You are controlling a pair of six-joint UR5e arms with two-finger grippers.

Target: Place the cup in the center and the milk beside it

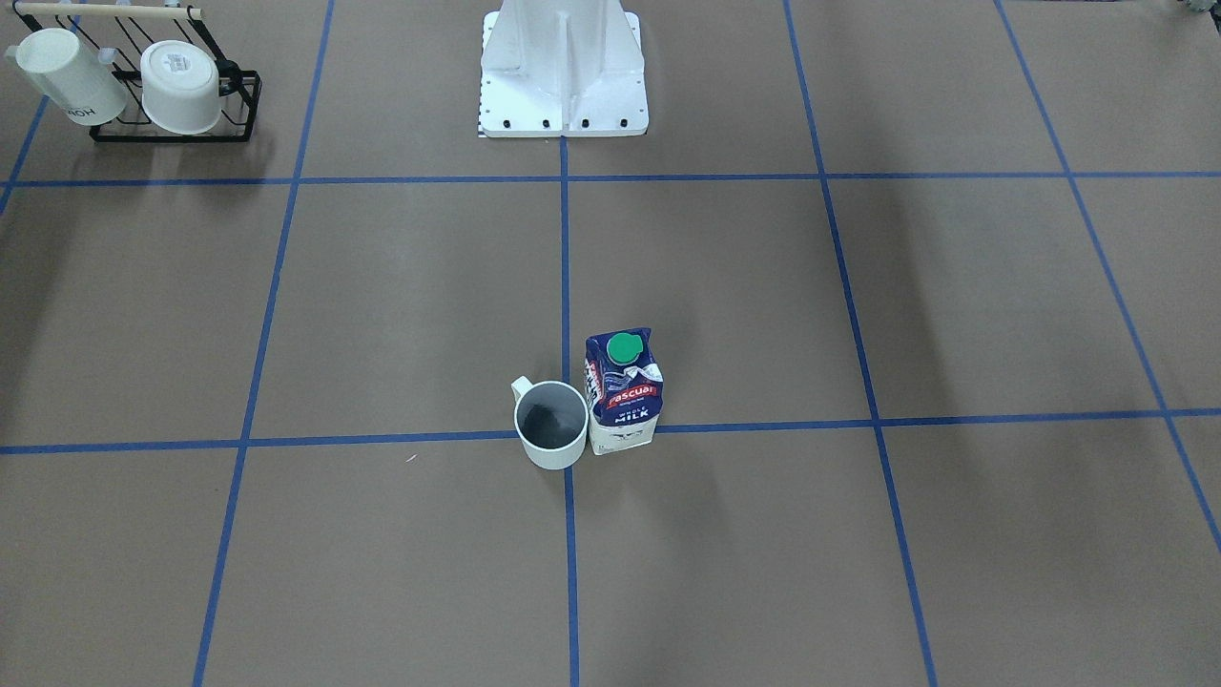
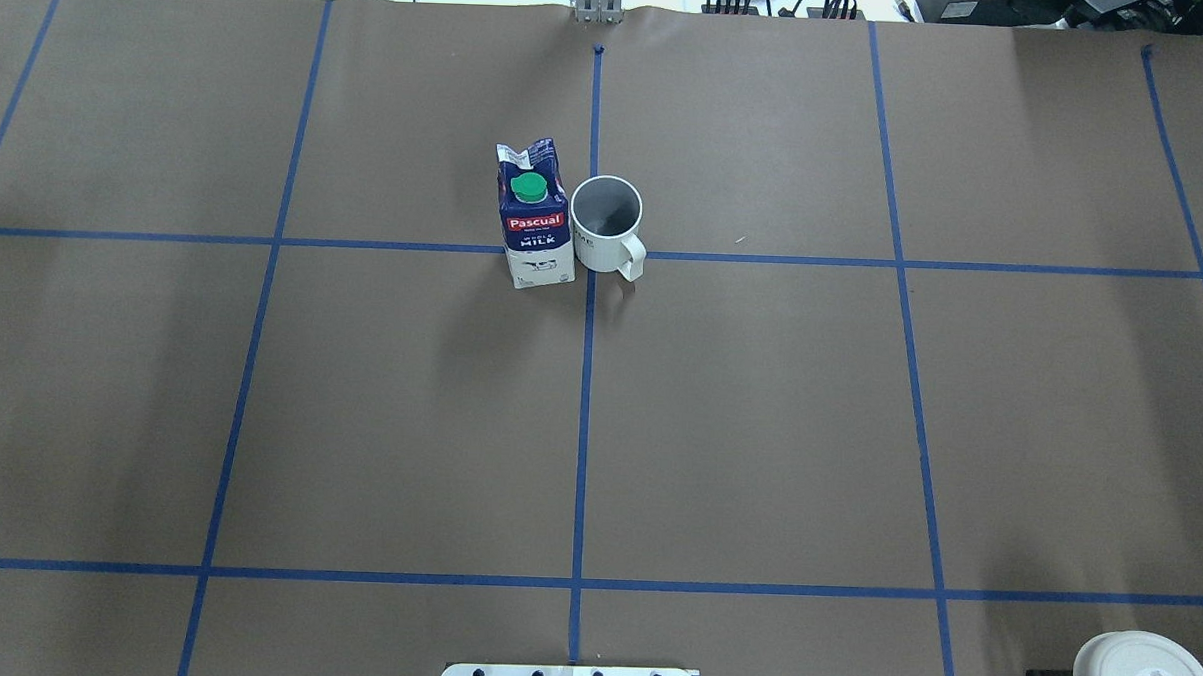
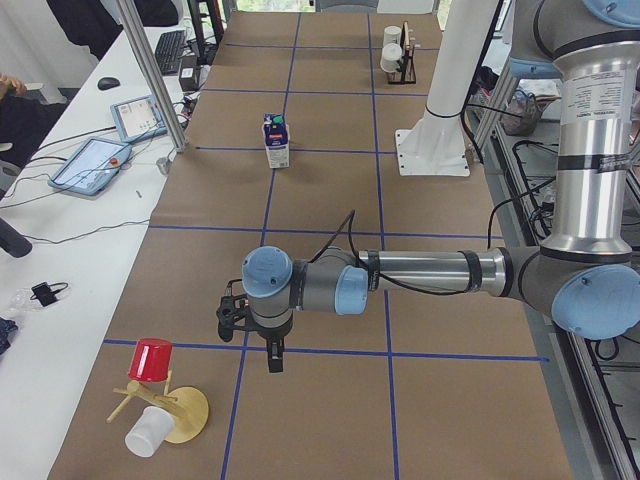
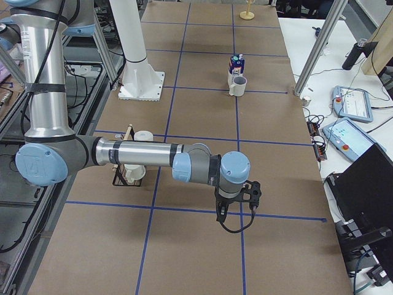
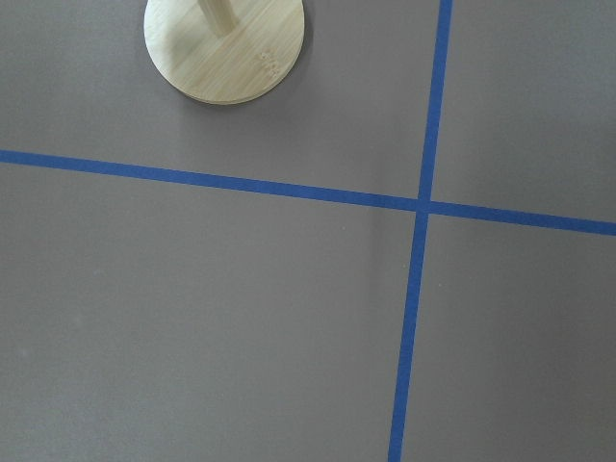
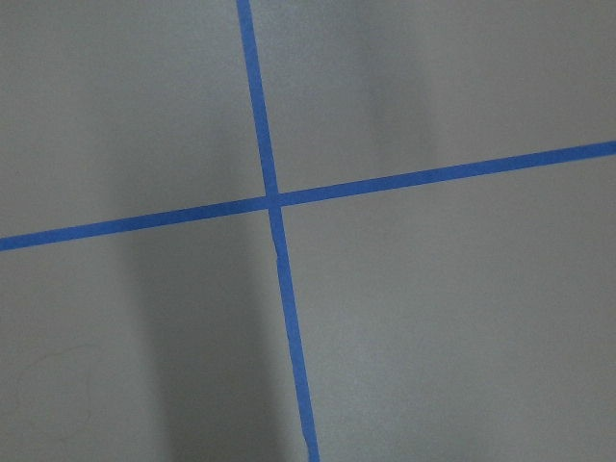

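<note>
The plain white cup (image 1: pixel 550 426) with a dark grey inside stands upright on the crossing of the blue tape lines beyond the table's middle. It also shows in the overhead view (image 2: pixel 606 218) and the right side view (image 4: pixel 239 85). The navy and white milk carton (image 1: pixel 624 391) with a green cap stands upright close beside it, as the overhead view (image 2: pixel 536 221) and left side view (image 3: pixel 277 142) show. My left gripper (image 3: pixel 262 345) and right gripper (image 4: pixel 236 206) hang over bare table at opposite ends, far from both. The right gripper is open; I cannot tell whether the left is open or shut.
A black wire rack (image 1: pixel 162 91) holds two other white mugs near the robot's base (image 1: pixel 563 67). A wooden mug stand (image 3: pixel 165 415) with a red cup (image 3: pixel 152 358) and a white cup (image 3: pixel 148 432) is by the left gripper; its base shows in the left wrist view (image 5: pixel 224 48).
</note>
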